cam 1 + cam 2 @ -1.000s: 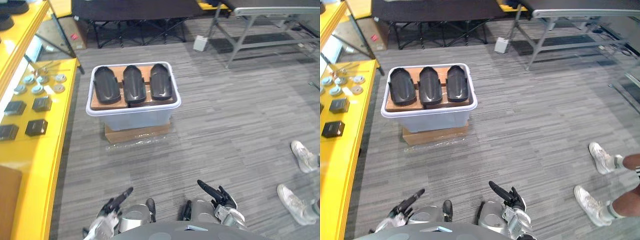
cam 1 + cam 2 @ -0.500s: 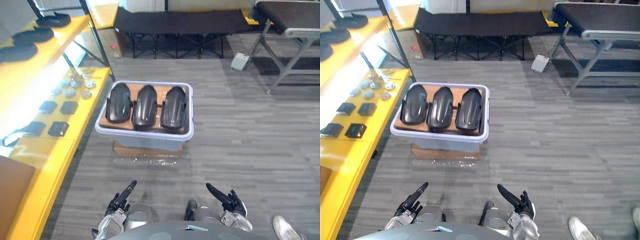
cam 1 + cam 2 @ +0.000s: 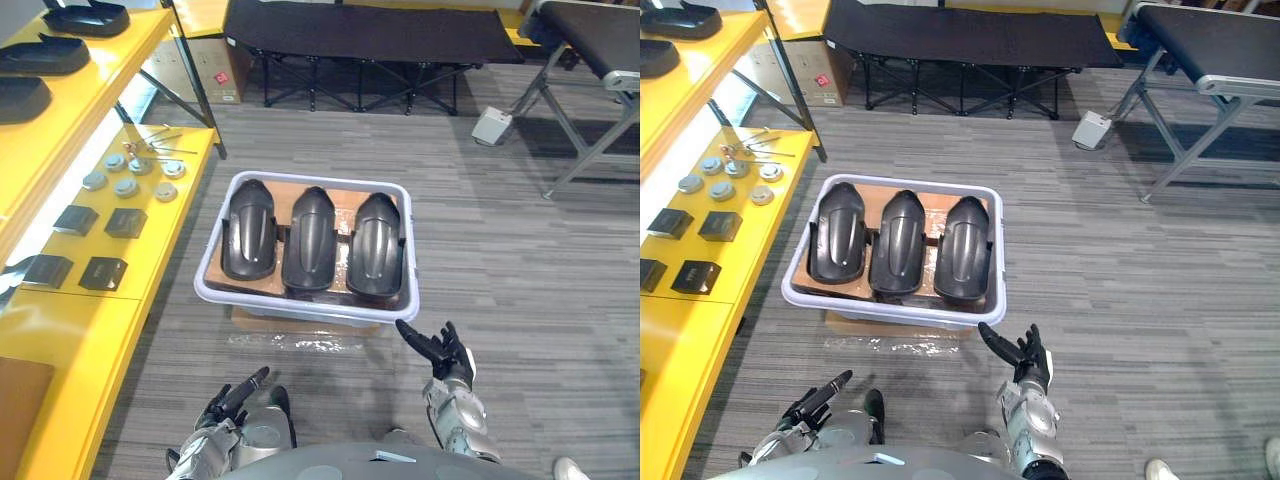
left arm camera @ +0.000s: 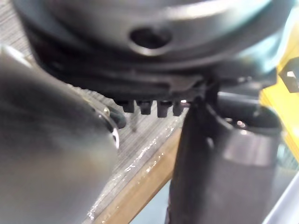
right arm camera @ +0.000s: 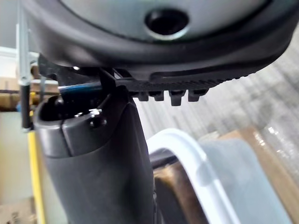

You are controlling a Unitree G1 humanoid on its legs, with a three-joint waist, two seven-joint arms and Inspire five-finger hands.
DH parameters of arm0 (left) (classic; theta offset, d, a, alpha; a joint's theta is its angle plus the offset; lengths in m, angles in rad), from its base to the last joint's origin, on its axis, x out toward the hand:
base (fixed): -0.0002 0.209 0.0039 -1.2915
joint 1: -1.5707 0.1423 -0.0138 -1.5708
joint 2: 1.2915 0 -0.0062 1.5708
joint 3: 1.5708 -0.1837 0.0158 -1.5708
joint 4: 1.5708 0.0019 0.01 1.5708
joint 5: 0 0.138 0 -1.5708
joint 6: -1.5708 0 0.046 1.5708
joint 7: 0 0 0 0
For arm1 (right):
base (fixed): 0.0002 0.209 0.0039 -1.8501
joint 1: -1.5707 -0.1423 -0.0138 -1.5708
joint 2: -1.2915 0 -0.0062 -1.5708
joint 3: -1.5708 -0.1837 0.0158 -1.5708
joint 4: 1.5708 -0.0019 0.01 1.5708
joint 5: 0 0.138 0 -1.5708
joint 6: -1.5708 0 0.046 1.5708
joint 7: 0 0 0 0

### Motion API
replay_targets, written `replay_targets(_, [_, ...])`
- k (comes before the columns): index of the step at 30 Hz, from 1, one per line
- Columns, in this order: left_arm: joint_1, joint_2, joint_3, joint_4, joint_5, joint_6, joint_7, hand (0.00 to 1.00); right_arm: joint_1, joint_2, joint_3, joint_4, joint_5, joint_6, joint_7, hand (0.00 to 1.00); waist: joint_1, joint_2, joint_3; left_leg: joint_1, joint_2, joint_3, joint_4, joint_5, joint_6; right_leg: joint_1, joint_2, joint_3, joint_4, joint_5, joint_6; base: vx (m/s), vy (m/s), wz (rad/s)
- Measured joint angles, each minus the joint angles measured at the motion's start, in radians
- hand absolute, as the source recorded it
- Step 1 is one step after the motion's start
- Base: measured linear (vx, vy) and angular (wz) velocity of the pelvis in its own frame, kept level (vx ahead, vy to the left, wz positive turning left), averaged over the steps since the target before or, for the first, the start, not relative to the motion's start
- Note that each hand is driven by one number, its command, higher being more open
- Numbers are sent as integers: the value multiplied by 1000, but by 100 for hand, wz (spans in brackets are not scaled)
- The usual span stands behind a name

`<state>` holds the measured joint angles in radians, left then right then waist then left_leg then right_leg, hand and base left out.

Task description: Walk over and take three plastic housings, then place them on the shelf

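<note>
Three black plastic housings lie side by side on brown card in a white bin [image 3: 222, 292]: a left housing [image 3: 248, 229], a middle housing [image 3: 309, 238] and a right housing [image 3: 377, 245]. My right hand [image 3: 440, 352] is raised just short of the bin's near right corner, fingers straight, holding nothing. Low at the bottom of the picture, my left hand [image 3: 236, 395] points forward with straight fingers, well short of the bin. In the right wrist view the bin's white rim [image 5: 187, 149] shows close past the thumb.
A yellow shelf unit [image 3: 75, 330] runs along the left, carrying small black blocks [image 3: 101, 272], round metal discs [image 3: 126, 186] and more black housings [image 3: 22, 96] on its upper level. The bin rests on a cardboard box [image 3: 300, 323]. A black cot [image 3: 360, 40] and grey table legs [image 3: 580, 150] stand beyond.
The camera has come closer to the bin, which now sits nearer and more central. My right hand has risen toward the bin's near right corner. My left hand stays low.
</note>
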<state>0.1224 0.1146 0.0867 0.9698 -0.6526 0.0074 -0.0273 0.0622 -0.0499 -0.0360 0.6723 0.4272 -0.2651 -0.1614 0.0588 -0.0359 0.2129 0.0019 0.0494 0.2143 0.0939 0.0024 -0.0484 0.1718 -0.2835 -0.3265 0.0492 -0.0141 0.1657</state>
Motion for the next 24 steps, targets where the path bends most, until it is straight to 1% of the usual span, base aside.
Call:
replay_targets(2, [0,3,-3,-1,0,6,5,100,-10,-4,8,-75,-28,-6,-28,100,8,0,-1,17,1,-1,-27,10,1,5,3,-1,0,0,0,28,6,-1])
replay_targets(3, [0,3,-3,-1,0,8,5,100,-18,-7,8,-84,-27,-6,-34,100,10,0,-1,20,1,-1,-39,18,1,4,5,-3,0,0,0,-25,-50,2])
replay_targets(5, [0,5,-3,-1,0,16,2,100,-47,-30,4,-89,-27,-6,-49,100,11,0,-1,33,-1,-7,-78,43,0,2,8,-14,0,0,0,-44,-40,7])
replay_targets(7, [4,5,-7,0,0,16,0,100,-78,-60,-23,-89,-27,0,-71,100,12,2,-1,48,-6,-21,-145,86,0,-2,11,-33,4,0,0,-88,-20,19])
replay_targets(8, [4,7,-10,0,0,14,-7,100,-102,-74,-46,-89,-28,17,-87,100,14,2,-1,47,-6,-30,-180,111,1,-13,14,-42,10,0,0,-106,-14,23])
replay_targets(10, [4,11,-9,-8,-1,14,-13,100,-140,-86,-73,-86,-27,47,-99,100,14,0,14,35,-4,-44,-180,119,2,-19,15,-52,23,0,0,-90,-2,23])
replay_targets(11, [6,18,-8,-19,0,10,-23,100,-187,-113,-86,-75,-24,80,-119,100,21,-3,32,23,-4,-61,-183,122,-2,-24,15,-63,33,-2,-2,-165,16,26])
replay_targets(12, [8,21,-7,-22,0,7,-29,100,-211,-121,-91,-70,-18,96,-129,100,24,-5,35,12,-4,-68,-183,123,-1,-33,15,-67,37,-4,-5,-213,26,29])
replay_targets(13, [13,26,1,-32,0,-2,-36,100,-281,-137,-101,-40,-17,120,-144,100,28,-11,52,-14,-6,-84,-183,127,2,-51,16,-81,36,-11,-13,-228,23,16])
replay_targets(14, [12,35,8,-48,1,-8,-46,100,-383,-167,-115,6,-5,147,-162,100,45,-21,87,-52,-6,-86,-179,129,5,-87,18,-83,34,-38,-23,-195,8,15])
replay_targets(16, [10,37,8,-60,1,-8,-54,100,-462,-205,-117,52,20,164,-172,100,52,-15,121,-84,2,-90,-178,130,6,-117,27,-87,42,-42,-18,-179,-11,22])
replay_targets(17, [10,36,6,-58,0,-6,-62,100,-531,-244,-122,99,28,180,-176,100,58,-5,160,-113,8,-101,-164,137,7,-138,28,-95,61,-45,-22,-199,-7,34])
replay_targets(18, [10,36,7,-58,-3,-6,-69,100,-577,-274,-125,125,32,192,-176,100,66,3,198,-141,19,-103,-117,144,10,-150,31,-98,83,-46,-26,-211,-8,28])
replay_targets(19, [9,34,14,-59,-14,-13,-76,100,-621,-310,-126,161,56,198,-171,100,85,14,234,-189,36,-107,-36,149,15,-162,39,-98,106,-47,-32,-153,-6,15])
replay_targets(21, [3,44,18,-67,-15,-29,-93,100,-676,-346,-126,220,60,220,-169,100,104,17,247,-257,46,-125,47,129,16,-192,44,-107,134,-45,-33,-99,-13,16])
replay_targets(22, [2,49,16,-71,-15,-32,-103,100,-710,-359,-125,246,61,231,-166,100,106,15,250,-283,48,-134,74,126,18,-207,45,-108,145,-45,-34,-67,-7,15])
replay_targets(24, [1,52,8,-75,-25,-33,-113,100,-750,-383,-105,278,61,248,-153,100,109,15,255,-300,49,-136,86,119,22,-217,45,-107,146,-45,-33,-66,5,5])
